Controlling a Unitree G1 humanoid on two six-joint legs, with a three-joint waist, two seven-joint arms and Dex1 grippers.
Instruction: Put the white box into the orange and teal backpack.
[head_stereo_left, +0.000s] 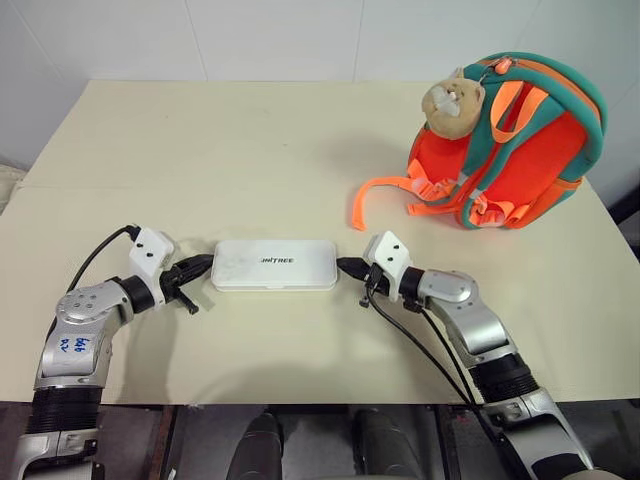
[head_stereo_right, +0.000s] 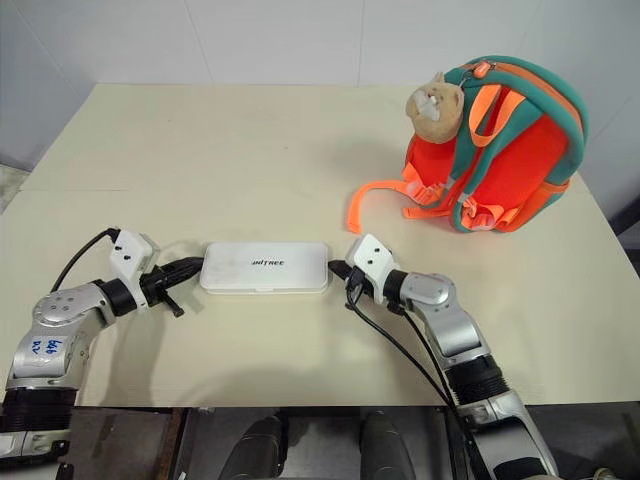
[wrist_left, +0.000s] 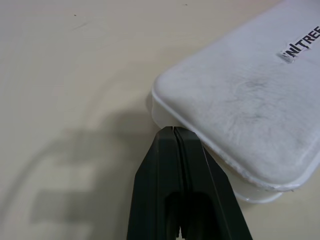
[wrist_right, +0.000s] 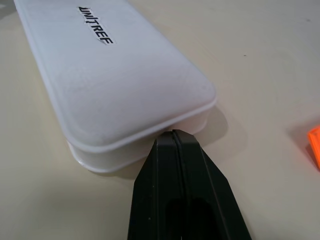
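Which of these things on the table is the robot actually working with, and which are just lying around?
Part of the job:
- white box, flat on the table
- orange and teal backpack, standing to the far right
- left tool and right tool, both shut, one at each end of the box

Just there:
- table
- tan plush animal on the backpack

both arms reach in low and nearly level, pointing at each other. left gripper has its fingers pressed flat together, tip forward and to the right. right gripper is closed the same way, fingers aimed forward and to the left.
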